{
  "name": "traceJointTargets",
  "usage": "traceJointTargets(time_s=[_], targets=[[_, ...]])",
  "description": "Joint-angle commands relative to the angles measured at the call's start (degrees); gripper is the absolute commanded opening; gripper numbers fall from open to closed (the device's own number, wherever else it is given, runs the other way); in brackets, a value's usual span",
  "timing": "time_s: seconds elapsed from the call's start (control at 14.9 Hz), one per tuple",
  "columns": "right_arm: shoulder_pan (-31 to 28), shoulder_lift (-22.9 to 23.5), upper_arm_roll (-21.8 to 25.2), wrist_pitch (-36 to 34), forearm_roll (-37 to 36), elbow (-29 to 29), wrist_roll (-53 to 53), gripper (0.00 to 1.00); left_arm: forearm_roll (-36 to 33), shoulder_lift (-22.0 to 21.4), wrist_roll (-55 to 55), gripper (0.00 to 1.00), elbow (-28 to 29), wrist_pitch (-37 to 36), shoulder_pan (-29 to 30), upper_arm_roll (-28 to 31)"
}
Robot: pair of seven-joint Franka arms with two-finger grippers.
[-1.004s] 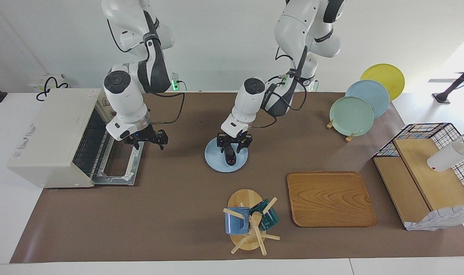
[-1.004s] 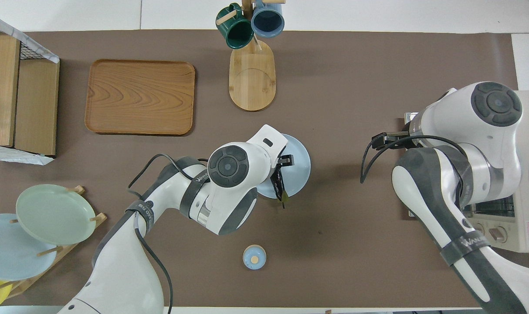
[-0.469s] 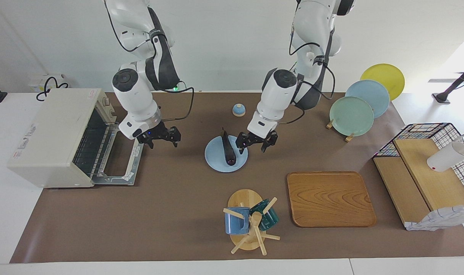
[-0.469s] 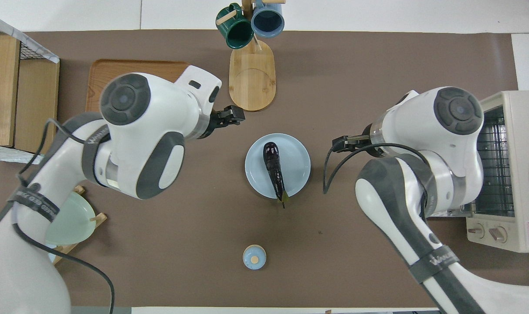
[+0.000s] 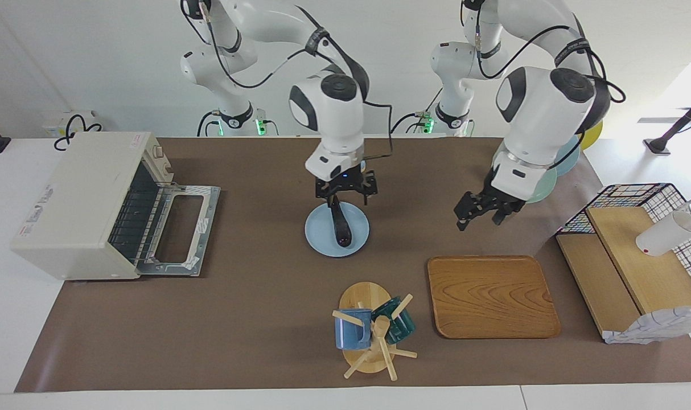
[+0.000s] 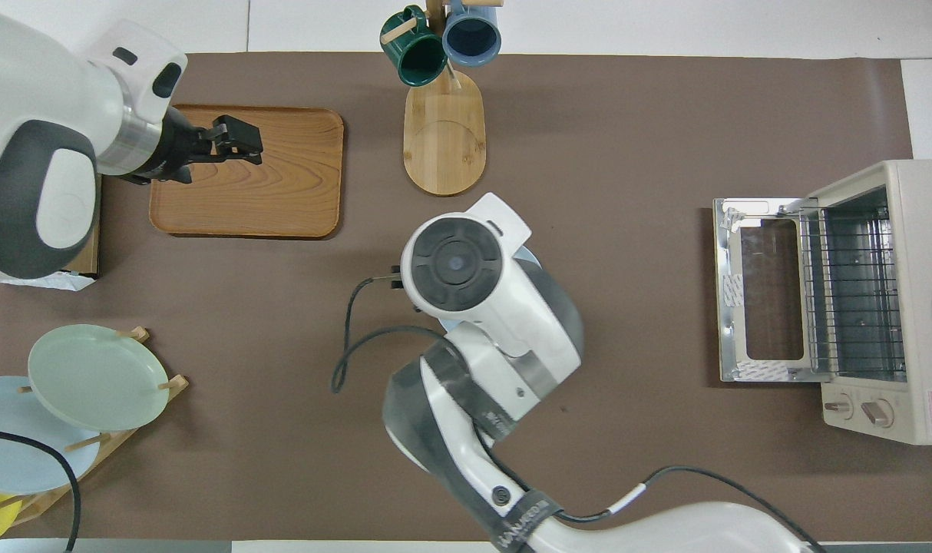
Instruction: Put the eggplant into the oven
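The dark purple eggplant (image 5: 340,225) lies on a pale blue plate (image 5: 320,233) in the middle of the brown mat. My right gripper (image 5: 345,192) hangs just over the end of the eggplant nearer the robots, fingers open on either side of it. In the overhead view the right arm covers the eggplant and most of the plate. The cream-white oven (image 5: 78,199) stands at the right arm's end of the table with its door (image 5: 177,228) folded down and its wire rack showing; it also shows in the overhead view (image 6: 915,307). My left gripper (image 5: 481,212) is open and empty, raised over the wooden tray (image 6: 243,184).
A mug rack (image 5: 371,333) with a blue and a green mug stands farther from the robots than the plate. A rack of plates (image 5: 522,171) and a wire basket with wooden boxes (image 5: 636,256) stand at the left arm's end.
My right gripper has swung from the oven door to over the eggplant on the plate. My left gripper has left the plate and moved toward the tray. The eggplant has stayed put.
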State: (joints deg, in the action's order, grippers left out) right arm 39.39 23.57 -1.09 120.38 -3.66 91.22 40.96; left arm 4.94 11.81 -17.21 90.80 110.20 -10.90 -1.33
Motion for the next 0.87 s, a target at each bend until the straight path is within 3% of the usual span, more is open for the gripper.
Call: traceJointTargets(time_s=[0.0, 0.07, 0.2, 0.6, 0.8], targets=[[1.65, 8.16, 0.3, 0.38, -3.89, -6.33, 2.2, 0.94, -2.91, -2.66, 7.34, 1.0, 0.0, -4.9, 3.33, -0.42], [2.0, 7.98, 0.22, 2.03, -3.72, -5.01, 2.46, 0.79, -3.01, -3.27, 8.84, 1.0, 0.0, -5.87, 4.21, -0.42], [1.48, 6.58, 0.21, 7.04, -3.72, -0.01, 2.46, 0.64, -3.44, -4.68, 9.65, 1.0, 0.08, -7.97, 4.4, -0.34], [1.83, 4.2, 0.21, 12.5, -3.81, 8.26, 2.55, 0.54, -4.68, -11.09, 13.07, 1.0, 3.5, -16.6, 4.48, -0.34], [1.83, 3.94, 0.21, 12.42, -3.72, 8.97, 2.46, 0.36, -4.68, -14.43, 13.95, 1.0, 6.4, -18.35, 5.63, -0.34]])
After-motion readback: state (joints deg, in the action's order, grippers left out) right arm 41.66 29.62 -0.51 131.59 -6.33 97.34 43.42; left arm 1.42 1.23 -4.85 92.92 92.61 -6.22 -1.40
